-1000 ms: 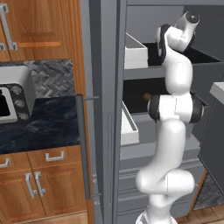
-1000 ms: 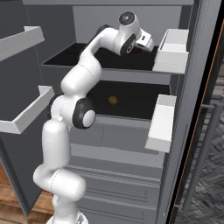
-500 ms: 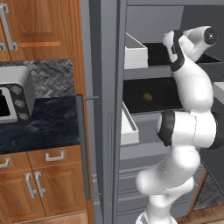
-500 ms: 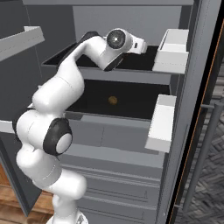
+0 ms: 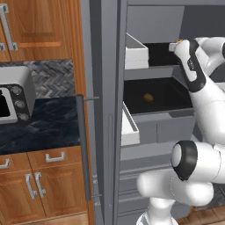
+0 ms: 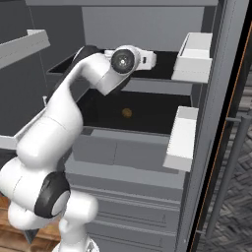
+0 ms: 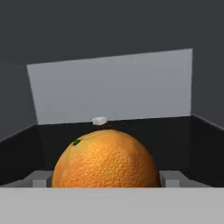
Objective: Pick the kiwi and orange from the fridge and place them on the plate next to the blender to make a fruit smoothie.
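So the fridge (image 5: 158,127) is standing open and the arm is reaching into it at the level of the upper black shelf (image 6: 162,74). In the hand view the orange (image 7: 106,159) sits dead centre between the two fingertips (image 7: 39,179), big and close, with a little green stem spot on its top left. The fingertips show just beside it on either side, so the gripper (image 7: 106,181) is closed around the orange's sides, though whether the pads actually press on the skin I can't tell from here. Behind it you get the dark shelf floor and the pale grey back wall of the fridge, plus a tiny white block near the back edge. From the left base view a sliver of orange peeks out at the tip of the hand, above the front edge of the upper shelf. The kiwi (image 5: 148,97) is one level down, lying alone near the middle of the lower black shelf (image 5: 162,99), well apart from the hand. White door bins (image 6: 194,59) hang on the open door on the right, and the silver oven (image 5: 13,99) sits on the dark counter (image 5: 44,127) off to the left.
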Robot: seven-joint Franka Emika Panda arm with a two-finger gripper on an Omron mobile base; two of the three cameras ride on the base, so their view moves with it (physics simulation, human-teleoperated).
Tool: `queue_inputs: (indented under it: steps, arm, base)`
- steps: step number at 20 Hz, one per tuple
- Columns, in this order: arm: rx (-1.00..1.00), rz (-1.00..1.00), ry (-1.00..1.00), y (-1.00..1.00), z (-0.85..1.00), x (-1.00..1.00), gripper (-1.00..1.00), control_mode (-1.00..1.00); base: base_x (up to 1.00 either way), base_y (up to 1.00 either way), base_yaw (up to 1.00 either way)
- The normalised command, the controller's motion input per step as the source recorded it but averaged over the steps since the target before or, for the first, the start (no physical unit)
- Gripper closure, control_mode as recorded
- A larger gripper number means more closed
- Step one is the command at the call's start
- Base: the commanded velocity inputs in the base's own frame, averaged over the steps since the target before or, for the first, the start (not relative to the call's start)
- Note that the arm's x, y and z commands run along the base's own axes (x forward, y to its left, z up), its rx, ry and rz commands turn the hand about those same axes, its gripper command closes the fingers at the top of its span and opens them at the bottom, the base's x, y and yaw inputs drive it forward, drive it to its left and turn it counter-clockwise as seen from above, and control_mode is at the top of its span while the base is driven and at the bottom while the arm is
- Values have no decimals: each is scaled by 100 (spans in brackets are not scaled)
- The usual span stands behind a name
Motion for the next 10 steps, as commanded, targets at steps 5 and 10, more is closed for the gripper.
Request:
queue_inputs:
  steps: [5, 10]
  arm:
    - [-24, 14, 57, 48, -31, -100, 100, -100]
    - [-30, 6, 53, 76, -100, -100, 100, -100]
  base:
    - [0, 0, 0]
    - [0, 0, 0]
